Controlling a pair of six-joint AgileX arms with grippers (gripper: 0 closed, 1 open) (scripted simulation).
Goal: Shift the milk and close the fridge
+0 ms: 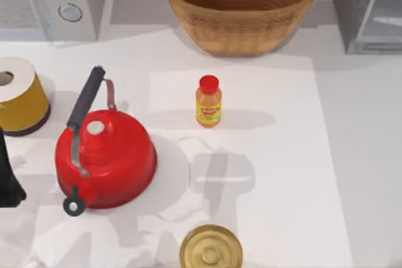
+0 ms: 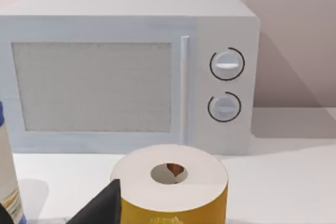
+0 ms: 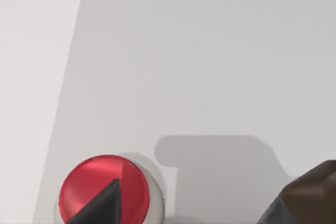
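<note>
Table (image 1: 352, 155), white.
- Fridge (image 1: 367, 10): grey cabinet at the far right corner, with a paler panel on its right part.
- Milk (image 2: 8, 182): a blue-and-white carton sliver in the left wrist view, just beside the left end effector (image 2: 50, 216). Whether it was gripped could not be told.
- Left arm (image 1: 7, 177): at the table's left edge, near the kettle (image 1: 103, 161) and the roll (image 1: 19, 95).
- Microwave (image 2: 126, 72): far left corner, behind the roll.
- Basket (image 1: 242, 4): far centre.
- Juice bottle (image 1: 208, 101): upright, mid-table.
- Tin (image 1: 210, 249): near edge.
- Right end effector (image 3: 210, 208): over the table, a red-topped round object at its left finger; opening could not be told.
</note>
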